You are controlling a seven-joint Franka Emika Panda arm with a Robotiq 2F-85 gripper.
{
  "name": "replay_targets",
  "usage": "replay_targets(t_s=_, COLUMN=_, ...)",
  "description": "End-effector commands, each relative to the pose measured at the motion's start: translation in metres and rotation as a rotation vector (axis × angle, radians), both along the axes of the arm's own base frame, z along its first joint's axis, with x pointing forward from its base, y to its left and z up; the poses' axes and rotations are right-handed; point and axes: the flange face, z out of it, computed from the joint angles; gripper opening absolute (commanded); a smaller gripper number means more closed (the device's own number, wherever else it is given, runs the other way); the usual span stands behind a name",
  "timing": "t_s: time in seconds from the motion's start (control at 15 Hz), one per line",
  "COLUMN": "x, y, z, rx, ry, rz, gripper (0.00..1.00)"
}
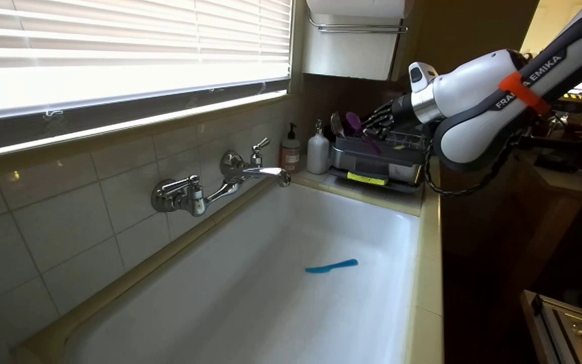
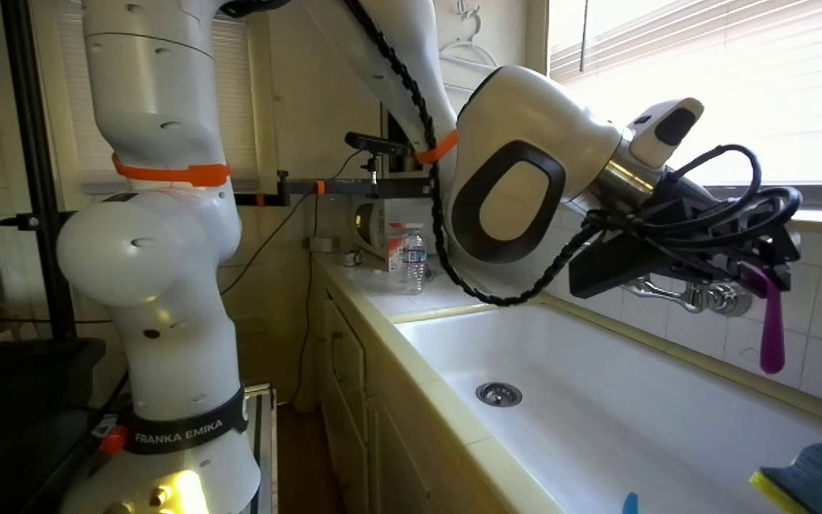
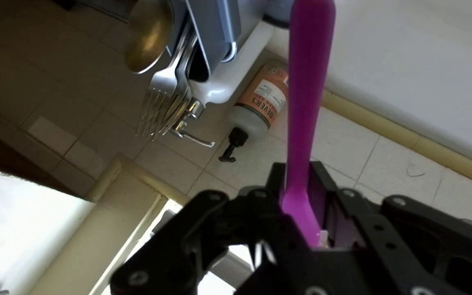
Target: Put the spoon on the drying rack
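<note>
Because its handle hangs downward and its bowl sits uppermost, the purple spoon (image 3: 310, 90) reads as an item carried for placing handle-first. Where found: in the gripper (image 3: 300, 180), jaws clamped on the narrow neck below the bowl, a hold presumably picked to leave the handle free beneath.

Drying rack (image 1: 406, 154): dark, wire-topped, standing at the end of the sink (image 1: 250, 303), probably so that drips fall close to it. In an exterior view the spoon's handle overlaps the rack's upper edge; whether it touches, or merely hangs above, cannot be told.

Forks (image 3: 164, 84) and large metal spoon (image 3: 148, 35): standing in a grey holder (image 3: 211, 37) at the rack's end, eating ends up; likely the arrangement to copy.

Pump bottles, two: a white bottle (image 1: 318, 153) and an orange-labelled bottle (image 1: 290, 154), beside the rack and near the tap (image 1: 265, 173), seemingly kept for washing up.

Blue knife (image 1: 331, 266): flat in the sink, no part of this task.

Outstanding, by judgement: lower the handle into the rack, then release; chief risk, the handle catching on the rack's edge and twisting the grip
</note>
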Motion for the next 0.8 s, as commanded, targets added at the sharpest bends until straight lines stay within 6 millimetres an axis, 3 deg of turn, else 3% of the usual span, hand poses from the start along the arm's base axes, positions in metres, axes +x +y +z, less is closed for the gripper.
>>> replay_targets(t_s=0.0, x=-0.006, y=-0.009, z=0.003, rx=0.018, ry=-0.080, rz=-0.011, gripper=0.05)
replay_targets(t_s=0.73, x=-0.020, y=-0.077, z=0.004, rx=0.086, ry=-0.195, rz=-0.170, gripper=0.05)
